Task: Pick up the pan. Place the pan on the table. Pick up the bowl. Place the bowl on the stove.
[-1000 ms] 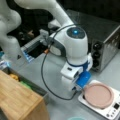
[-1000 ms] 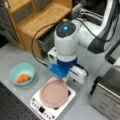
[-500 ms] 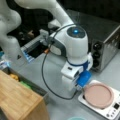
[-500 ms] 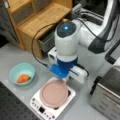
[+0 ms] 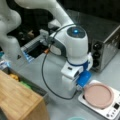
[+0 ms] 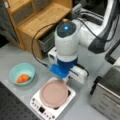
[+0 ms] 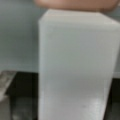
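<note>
**Still on the stove: pan waits under the gripper**

Here the pan lies flat on the stove, its white handle filling the wrist view. It looks stiff, light and smooth; the handle seems the best hold. The gripper hangs at the pan's rim, its opening hidden, so I cannot tell whether it is open or closed. The bowl sits on the table, apart.

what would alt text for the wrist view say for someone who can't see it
A white block-shaped handle fills most of the wrist view, running up to the dusty-pink pan at the top edge. Grey table shows behind it on the left, with a dark area along the bottom. The gripper itself cannot be made out in this view.
</note>
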You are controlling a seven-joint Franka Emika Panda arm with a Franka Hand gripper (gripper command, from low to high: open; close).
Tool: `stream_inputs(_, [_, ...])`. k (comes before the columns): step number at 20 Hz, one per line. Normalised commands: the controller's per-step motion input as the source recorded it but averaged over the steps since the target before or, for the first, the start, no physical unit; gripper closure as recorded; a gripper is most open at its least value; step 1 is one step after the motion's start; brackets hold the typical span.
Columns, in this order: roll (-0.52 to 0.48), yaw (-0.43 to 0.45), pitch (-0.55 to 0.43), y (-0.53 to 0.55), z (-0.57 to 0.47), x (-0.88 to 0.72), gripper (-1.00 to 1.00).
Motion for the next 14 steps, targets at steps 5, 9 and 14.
stream_inputs(5, [-0.025, 0.054, 0.016, -0.01, 0.07, 0.02, 1.00])
stream_inputs(9, [-0.018, 0.048, 0.030, -0.01, 0.21, -0.03, 1.00])
stream_inputs(14, [-0.005, 0.040, 0.050, 0.01, 0.25, -0.06, 1.00])
